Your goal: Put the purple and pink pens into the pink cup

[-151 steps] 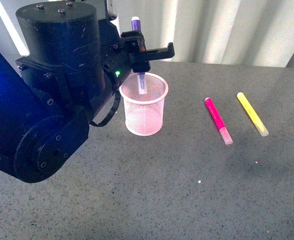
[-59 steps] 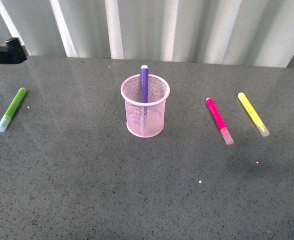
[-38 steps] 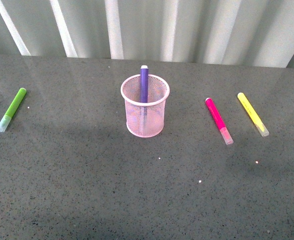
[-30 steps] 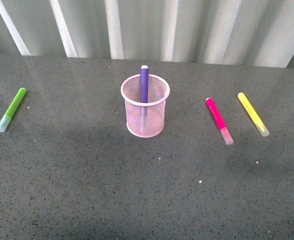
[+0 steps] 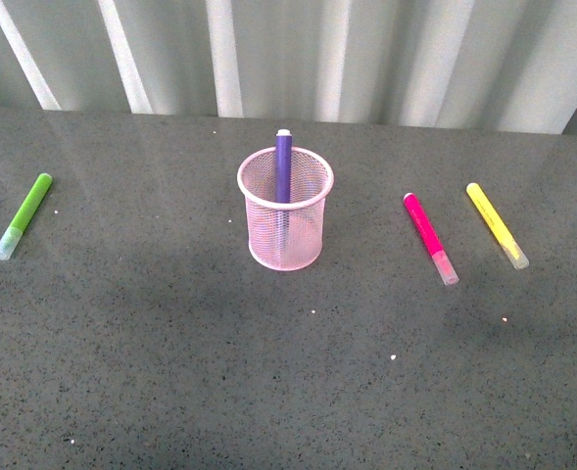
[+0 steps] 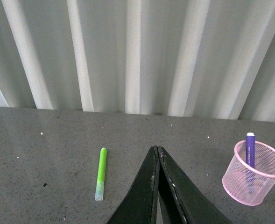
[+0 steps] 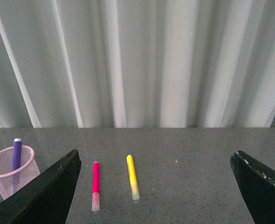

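The left claw (image 6: 157, 150) has released the purple pen (image 5: 284, 166), now standing in the cup (image 5: 285, 230). Its arm has left the front view.

The light is soft and even, with no hard glare anywhere. The pale ribbed wall (image 5: 366, 59) at the far side is the brightest part, and its stripes reflect as faint streaks along the far edge of the dark table (image 5: 170, 392). A broad, dim shadow lies on the table to the near left of the pink cup (image 5: 285, 211). All three views are slightly soft and grainy. In the wrist views my left gripper (image 6: 156, 150) and right gripper (image 7: 156, 154) are near-black, unlit shapes.
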Controlling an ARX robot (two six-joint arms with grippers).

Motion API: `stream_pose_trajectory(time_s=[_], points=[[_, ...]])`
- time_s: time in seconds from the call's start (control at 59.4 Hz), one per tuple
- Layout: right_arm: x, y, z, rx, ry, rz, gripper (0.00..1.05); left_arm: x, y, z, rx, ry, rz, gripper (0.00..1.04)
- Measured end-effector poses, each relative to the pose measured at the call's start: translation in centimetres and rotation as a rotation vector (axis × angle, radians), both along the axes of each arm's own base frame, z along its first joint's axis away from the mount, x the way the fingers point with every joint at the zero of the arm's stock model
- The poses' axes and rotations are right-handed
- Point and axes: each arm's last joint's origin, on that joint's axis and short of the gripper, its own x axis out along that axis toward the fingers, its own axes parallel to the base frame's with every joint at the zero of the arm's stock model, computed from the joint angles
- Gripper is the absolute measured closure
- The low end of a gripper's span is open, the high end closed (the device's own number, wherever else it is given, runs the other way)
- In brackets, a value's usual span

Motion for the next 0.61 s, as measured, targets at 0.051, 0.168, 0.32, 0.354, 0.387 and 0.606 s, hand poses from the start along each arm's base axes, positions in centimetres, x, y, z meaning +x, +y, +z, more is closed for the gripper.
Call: stream_pose_trajectory(time_s=[0.051, 0.168, 0.32, 0.354, 0.387, 0.606], points=[[0.0, 0.0, 0.0, 0.000, 0.000, 0.000, 0.07, -0.2, 0.0, 0.1, 0.000, -0.002, 0.000, 1.01], [0.0, 0.0, 0.0, 0.000, 0.000, 0.000, 0.07, -0.7, 0.0, 0.3, 0.000, -0.007, 0.000, 1.01], [0.0, 0.0, 0.0, 0.000, 0.000, 0.000, 0.07, -1.4, 0.0, 0.4, 0.000, -0.014, 0.000, 1.01], [0.0, 0.0, 0.0, 0.000, 0.000, 0.000, 0.07, -1.6, 0.0, 0.5, 0.000, -0.014, 0.000, 1.01], [0.0, 0.0, 0.0, 0.000, 0.000, 0.000, 0.07, -1.7, 0.0, 0.5, 0.000, -0.015, 0.000, 1.01], [0.0, 0.0, 0.0, 0.000, 0.000, 0.000, 0.07, -2.4, 0.0, 0.5, 0.000, -0.017, 0.000, 1.01]])
